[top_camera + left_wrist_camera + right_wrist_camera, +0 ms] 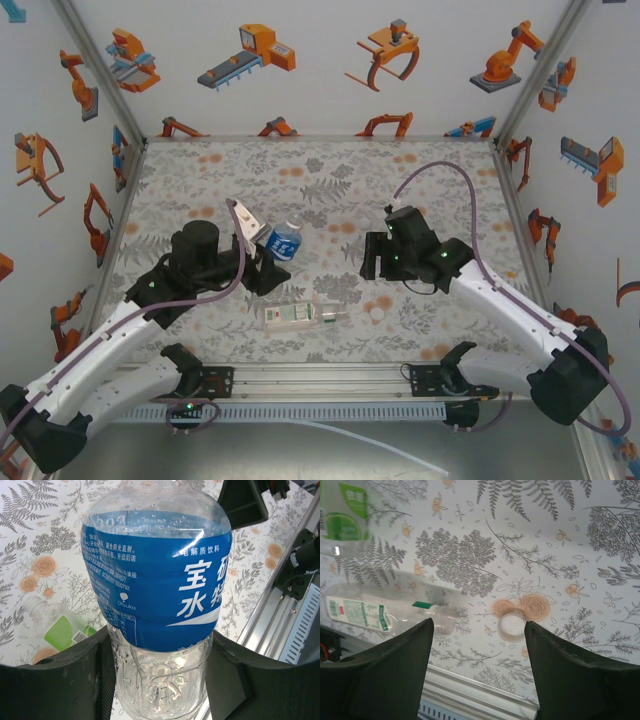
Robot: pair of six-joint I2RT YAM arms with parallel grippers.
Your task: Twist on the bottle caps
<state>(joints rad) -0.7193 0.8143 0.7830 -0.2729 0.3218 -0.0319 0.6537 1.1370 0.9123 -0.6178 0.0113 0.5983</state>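
Observation:
My left gripper (161, 647) is shut on the clear lower body of the squat blue-labelled bottle (155, 580), held off the table at centre left (285, 242). My right gripper (479, 625) is open above the table with nothing between its fingers. A small white cap (512, 625) lies on the cloth just beyond it, closer to the right finger (378, 313). The longer white-labelled bottle (365, 612) lies on its side, its open neck towards that cap (300, 316). The green-labelled bottle (65, 627) lies on the table beyond the left gripper.
A metal rail (320, 378) runs along the near edge, close below the lying bottle and the cap. Printed walls (90, 150) close in the table on three sides. The right arm's cable (440, 170) loops over the far right of the cloth.

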